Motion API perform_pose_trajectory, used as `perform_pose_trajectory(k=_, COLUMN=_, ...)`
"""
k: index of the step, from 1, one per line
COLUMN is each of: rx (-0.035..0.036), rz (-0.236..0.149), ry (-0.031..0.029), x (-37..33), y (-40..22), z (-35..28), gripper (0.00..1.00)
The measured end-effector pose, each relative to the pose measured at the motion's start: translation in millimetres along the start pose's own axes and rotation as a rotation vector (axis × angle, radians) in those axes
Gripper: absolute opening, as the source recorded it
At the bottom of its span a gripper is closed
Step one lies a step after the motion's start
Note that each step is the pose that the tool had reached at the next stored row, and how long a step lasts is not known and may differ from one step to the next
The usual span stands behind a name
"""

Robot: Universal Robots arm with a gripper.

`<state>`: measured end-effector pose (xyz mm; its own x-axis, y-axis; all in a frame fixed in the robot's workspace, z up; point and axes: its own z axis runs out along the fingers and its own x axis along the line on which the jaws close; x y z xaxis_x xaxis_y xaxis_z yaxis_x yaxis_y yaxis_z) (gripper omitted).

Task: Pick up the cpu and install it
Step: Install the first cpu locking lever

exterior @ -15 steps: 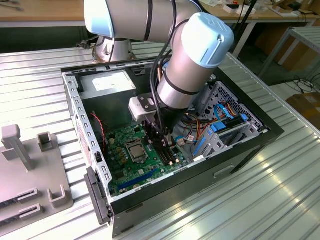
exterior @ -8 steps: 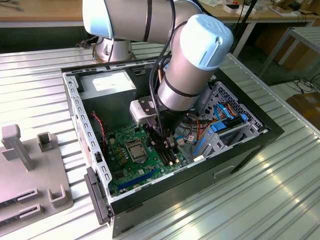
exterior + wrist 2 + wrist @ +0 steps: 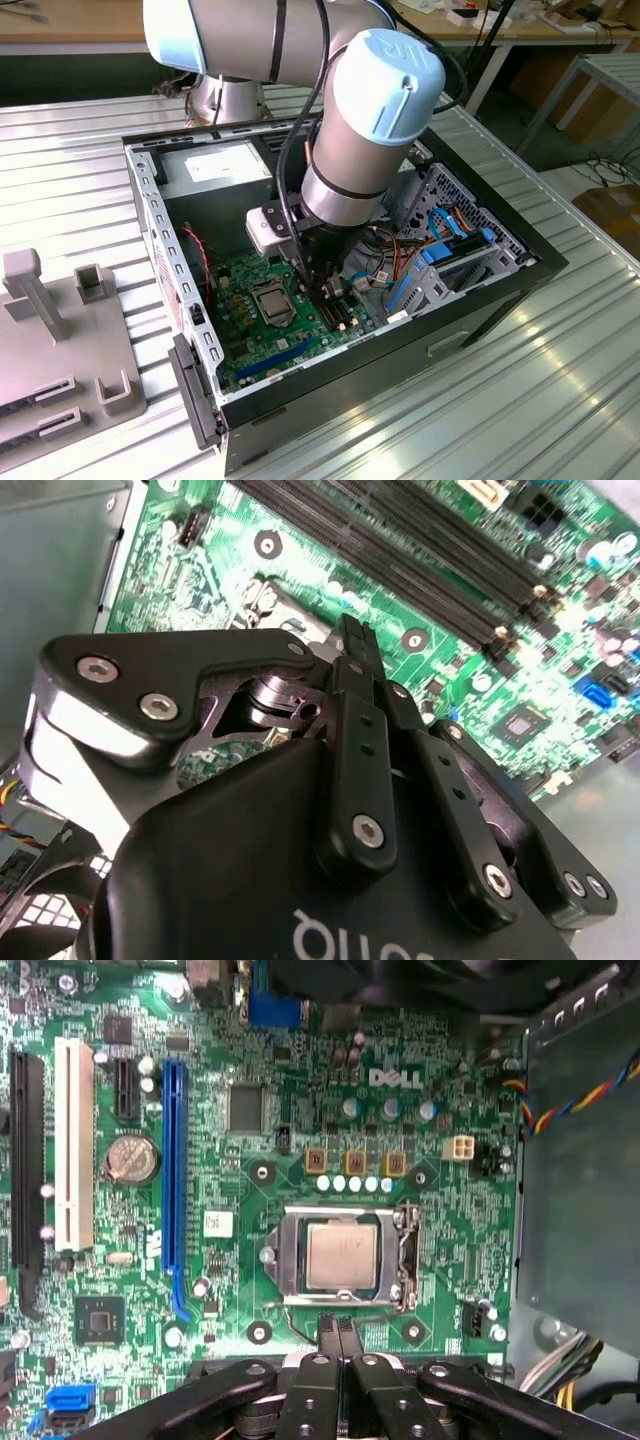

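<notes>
The cpu (image 3: 342,1257), a flat silvery-grey square, lies inside the metal-framed socket (image 3: 404,1255) on the green motherboard (image 3: 250,1170). My gripper (image 3: 338,1324) hangs over the board just beside one edge of the socket. Its two black fingers are pressed together with nothing between them. In the second wrist view the gripper (image 3: 352,632) appears from behind, its fingers shut above the board. In the exterior view the arm reaches down into the open computer case (image 3: 470,305). There the gripper (image 3: 322,287) stands next to the socket (image 3: 271,301).
Memory slots (image 3: 400,550), a blue expansion slot (image 3: 174,1170), a white slot (image 3: 73,1145) and a coin battery (image 3: 131,1158) sit on the board. Coloured cables (image 3: 440,250) and a drive cage fill the case's right side in the exterior view. A grey fixture (image 3: 60,340) stands left of the case.
</notes>
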<state>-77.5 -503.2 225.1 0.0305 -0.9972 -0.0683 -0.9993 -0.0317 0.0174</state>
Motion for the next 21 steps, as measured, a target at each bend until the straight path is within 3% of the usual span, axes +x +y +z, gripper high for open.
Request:
perform_pose_trajectory(k=6, rx=0.0115, rz=-0.004, ry=0.0013, x=3.1, y=1.1, z=-0.2, gripper=0.11)
perform_pose_trajectory(k=10, rx=0.0231, rz=-0.01, ry=0.0017, x=3.2, y=0.8, z=-0.1, gripper=0.11)
perform_pose_trajectory(k=15, rx=0.0285, rz=-0.014, ry=0.002, x=3.4, y=0.7, z=2.3, gripper=0.11)
perform_pose_trajectory(k=21, rx=0.029, rz=-0.018, ry=0.0023, x=4.3, y=0.8, z=6.0, gripper=0.11)
